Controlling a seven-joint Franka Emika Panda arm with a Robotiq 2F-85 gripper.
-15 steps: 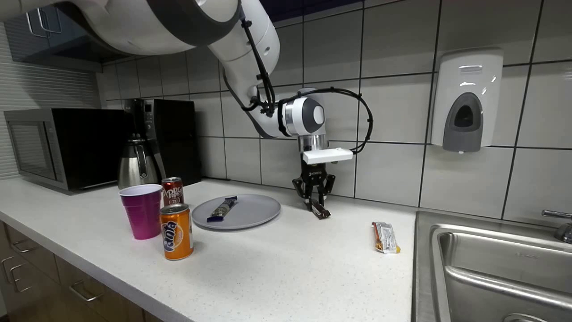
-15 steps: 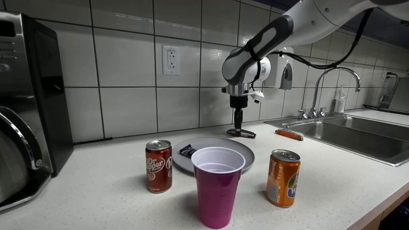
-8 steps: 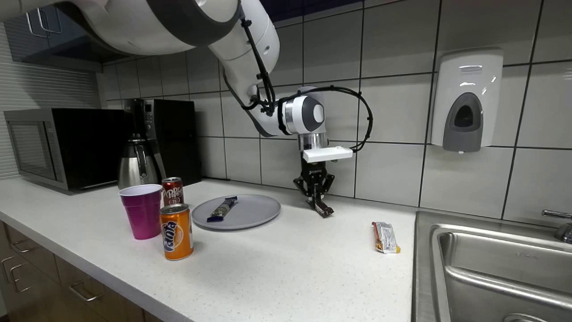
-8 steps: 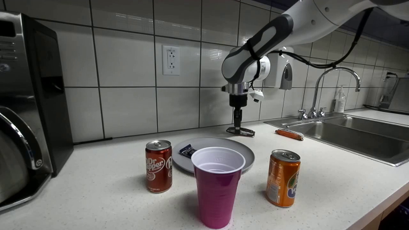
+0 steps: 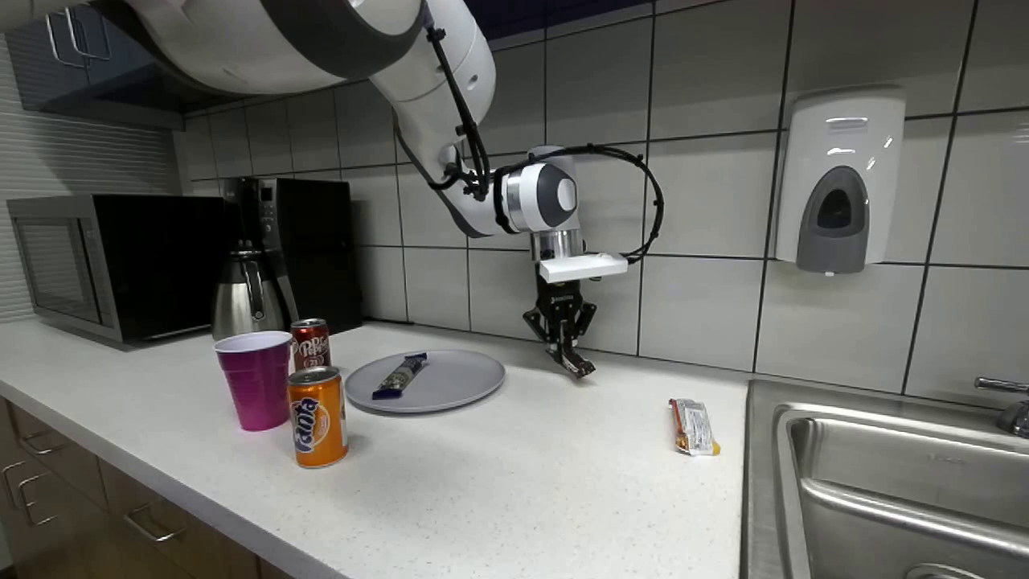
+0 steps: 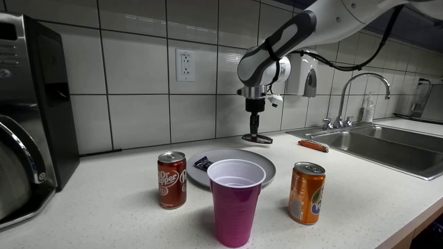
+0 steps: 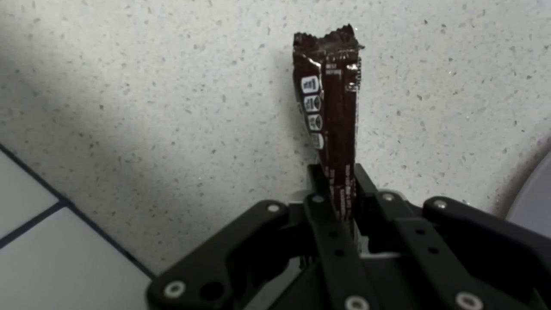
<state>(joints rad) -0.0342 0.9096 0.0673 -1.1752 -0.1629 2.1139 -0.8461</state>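
Note:
My gripper point(image 5: 566, 351) is shut on a dark brown wrapped bar point(image 5: 580, 366) near the tiled wall. In an exterior view the gripper point(image 6: 254, 136) points straight down and the bar point(image 6: 262, 139) sits crosswise in its fingers, slightly above the counter. In the wrist view the fingers point(image 7: 338, 183) press the bar's two sides, and one end of the bar point(image 7: 333, 99) sticks out beyond them; its other end is mostly hidden by the fingers. A grey plate point(image 5: 466, 388) beside the gripper holds a dark blue wrapped bar point(image 5: 399, 378). An orange and white wrapped bar point(image 5: 694, 427) lies by the sink.
A purple cup point(image 6: 237, 211), an orange Fanta can point(image 6: 306, 193) and a red Dr Pepper can point(image 6: 172, 180) stand around the plate. A steel sink point(image 5: 764, 482) lies at one end. A microwave point(image 5: 153, 265), coffee maker point(image 5: 309, 249) and soap dispenser point(image 5: 840, 177) are along the wall.
The fingers have closed on the dark brown bar, which turned slightly. The gripper has then risen a little with the bar, lifting it off the counter. The other objects have not moved.

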